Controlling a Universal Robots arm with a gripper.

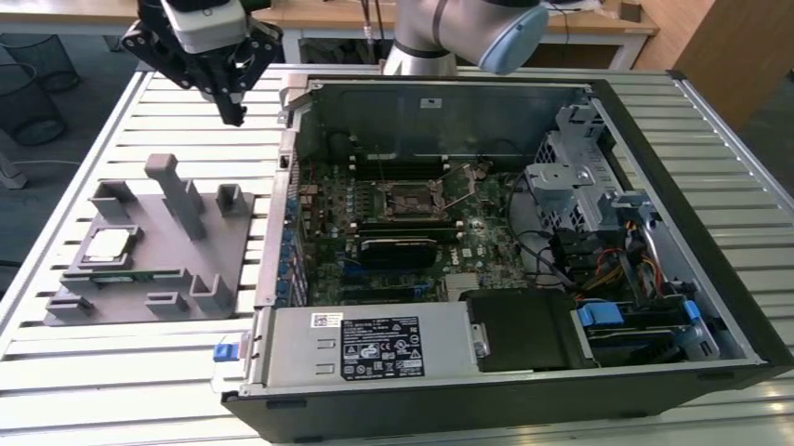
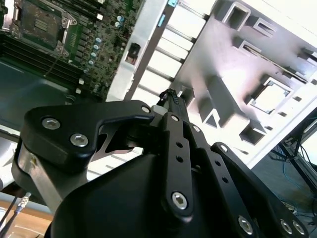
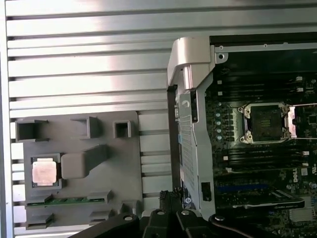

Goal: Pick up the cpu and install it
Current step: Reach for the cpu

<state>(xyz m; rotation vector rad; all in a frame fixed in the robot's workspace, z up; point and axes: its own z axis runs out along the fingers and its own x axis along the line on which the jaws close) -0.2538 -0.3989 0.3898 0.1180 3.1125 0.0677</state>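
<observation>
A table (image 1: 125,372) of ribbed, pale metal slats carries everything. On it lies an open case (image 1: 434,116), black outside and bare grey sheet steel inside, with a green board (image 1: 372,260) crowded with parts flat on its floor. Beside the case, on the exterior view's left, sits a matt grey plastic tray (image 1: 155,251) with blocky posts and square pockets. The gripper (image 1: 232,119), black and angular, hangs above the table between tray and case. Its fingers look pressed together into one narrow tip and pinch nothing. On the board the socket (image 3: 266,123) is a dark square in a bright metal frame, with no chip in it. The cpu (image 3: 44,172) lies flat in a pocket of the tray, well apart from the gripper, with a thin green strip (image 3: 67,201) in a slot near it. It is a small square with a smooth, shiny metal top and a thin pale rim. It should be light and stiff, but slick on top and likely delicate underneath, so two opposite edges are the safest hold. The pocket walls seem to leave little of them free.
</observation>
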